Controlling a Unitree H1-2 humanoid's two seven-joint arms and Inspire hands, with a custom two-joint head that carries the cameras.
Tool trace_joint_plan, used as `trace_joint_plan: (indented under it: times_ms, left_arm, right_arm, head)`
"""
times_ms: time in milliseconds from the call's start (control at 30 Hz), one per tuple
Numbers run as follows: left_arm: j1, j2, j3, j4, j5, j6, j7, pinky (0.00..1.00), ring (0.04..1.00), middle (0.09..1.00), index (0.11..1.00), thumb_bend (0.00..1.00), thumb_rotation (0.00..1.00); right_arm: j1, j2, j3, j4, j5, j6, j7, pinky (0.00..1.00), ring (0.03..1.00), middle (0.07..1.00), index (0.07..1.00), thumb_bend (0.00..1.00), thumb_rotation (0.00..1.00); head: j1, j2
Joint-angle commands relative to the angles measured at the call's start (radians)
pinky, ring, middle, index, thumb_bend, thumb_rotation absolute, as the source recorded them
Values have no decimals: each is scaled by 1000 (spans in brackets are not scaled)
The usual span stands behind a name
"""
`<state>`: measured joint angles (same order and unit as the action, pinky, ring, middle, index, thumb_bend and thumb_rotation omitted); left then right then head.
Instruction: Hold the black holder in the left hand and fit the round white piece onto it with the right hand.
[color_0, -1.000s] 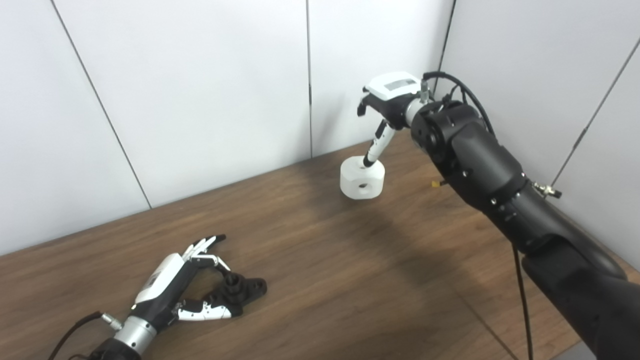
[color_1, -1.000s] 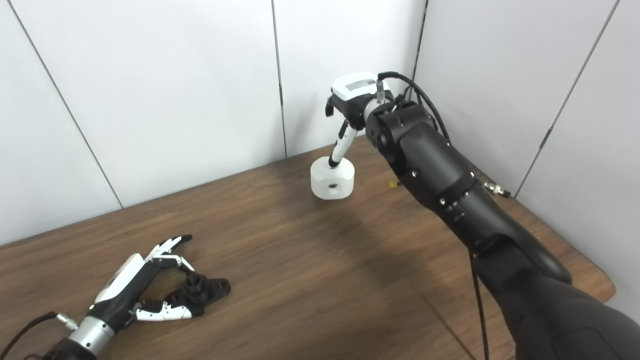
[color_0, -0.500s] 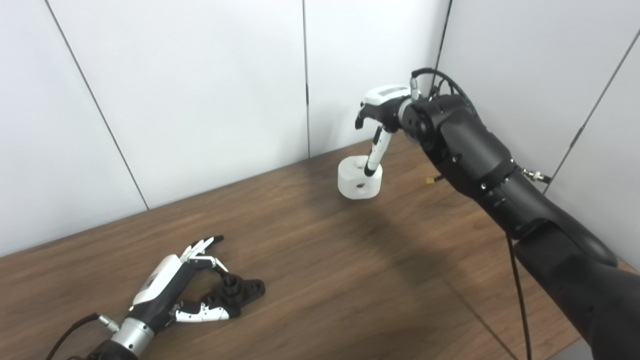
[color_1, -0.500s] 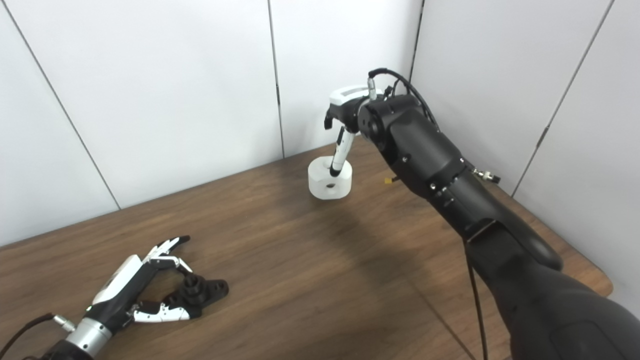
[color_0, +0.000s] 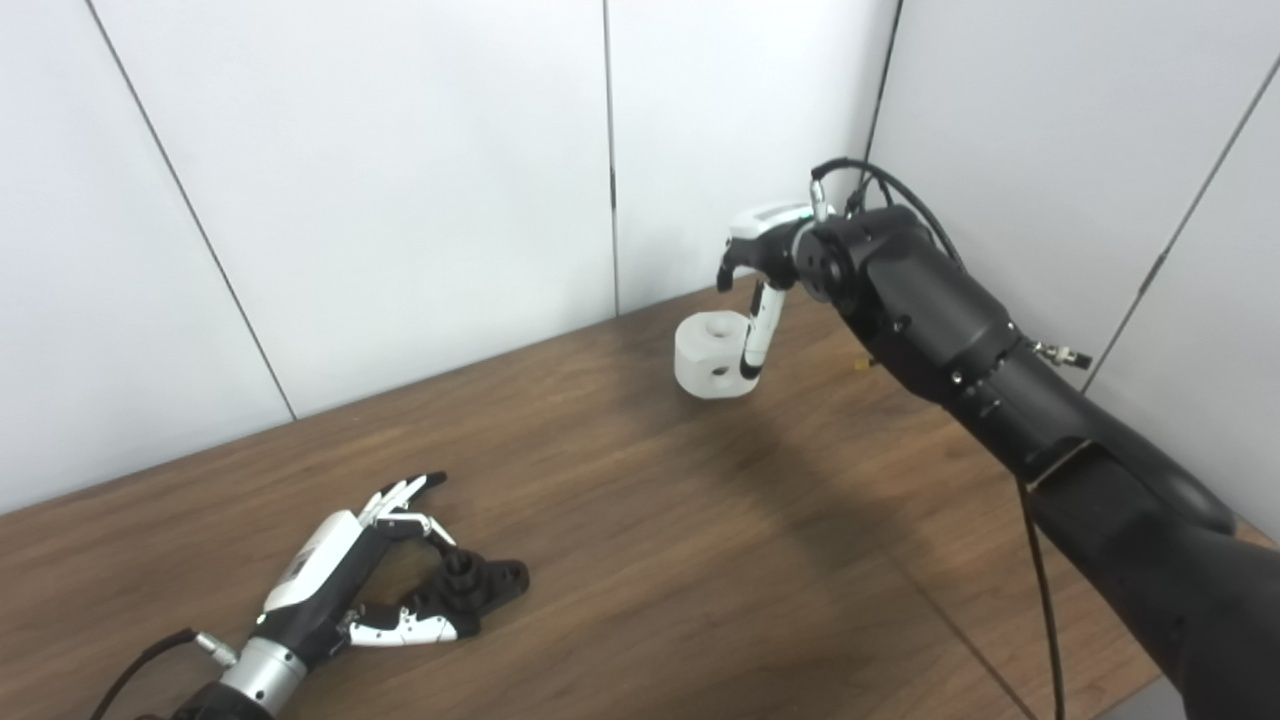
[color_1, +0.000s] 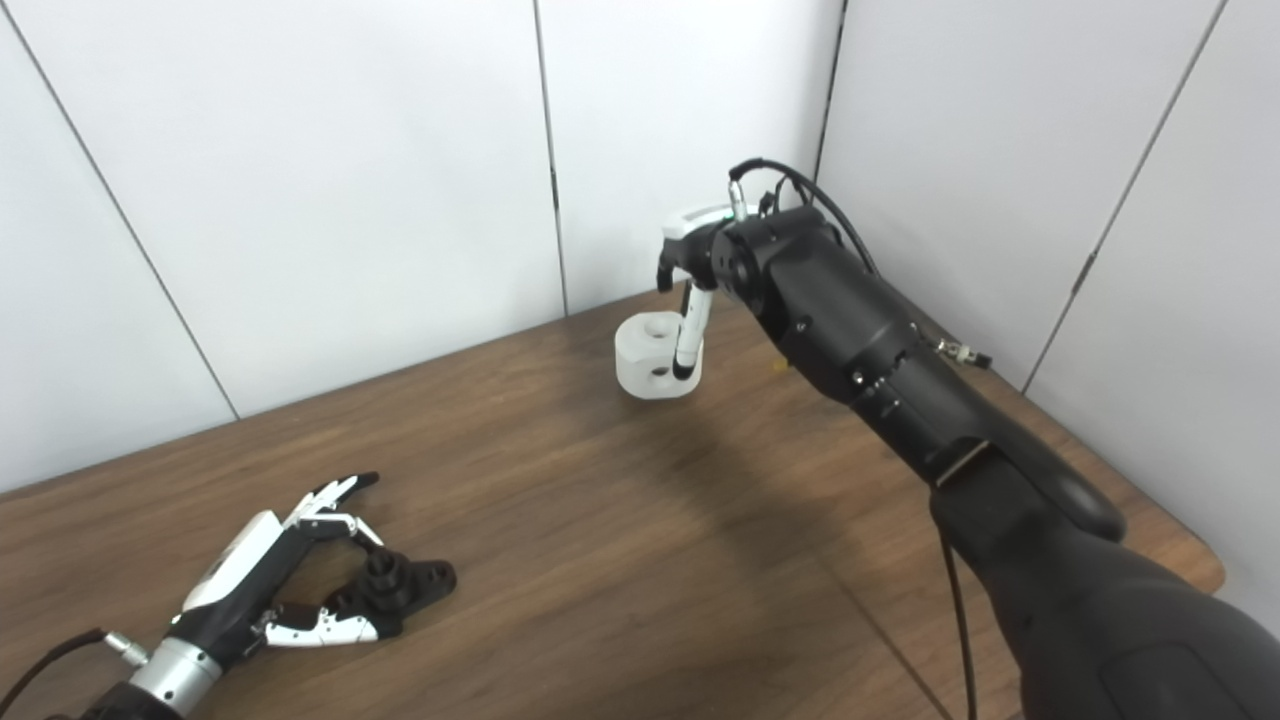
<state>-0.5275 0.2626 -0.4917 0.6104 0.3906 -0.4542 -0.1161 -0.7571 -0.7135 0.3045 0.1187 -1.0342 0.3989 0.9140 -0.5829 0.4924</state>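
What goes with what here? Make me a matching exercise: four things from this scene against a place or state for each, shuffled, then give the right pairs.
Things:
1. round white piece
2. black holder
3. left hand
4. right hand

Places or states:
A. reaching down from above, a finger against the white piece's side
B. low on the table, fingers spread around the holder
C. at the table's far side near the wall corner
D. lying on the wood at the near left

Pairs: 1-C, 2-D, 3-B, 4-A

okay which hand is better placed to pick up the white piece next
The right hand: its fingers already reach down against the white piece at the table's far side. The left hand sits near the holder.
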Motion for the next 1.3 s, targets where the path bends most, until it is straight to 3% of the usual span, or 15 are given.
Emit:
trace_joint_plan:
  times_ms: [0, 633, 1267]
  left_arm:
    - [103, 33, -37, 67, 49, 72, -84, 1000, 1000, 971, 482, 524, 60]
    - [128, 49, -32, 28, 37, 69, -93, 1000, 1000, 972, 482, 524, 59]
    - [146, 58, -27, -2, 30, 83, -105, 1000, 1000, 971, 482, 524, 60]
  right_arm:
    - [-45, -20, -10, -11, -5, -4, -35, 989, 1000, 1000, 811, 988, 307]
    - [-56, -7, 24, 91, 7, -35, -153, 988, 1000, 984, 797, 950, 315]
    - [-49, -2, 48, 129, 20, -29, -185, 969, 1000, 967, 799, 948, 324]
  head:
    - [-1, 1]
    - [6, 14]
    - [10, 31]
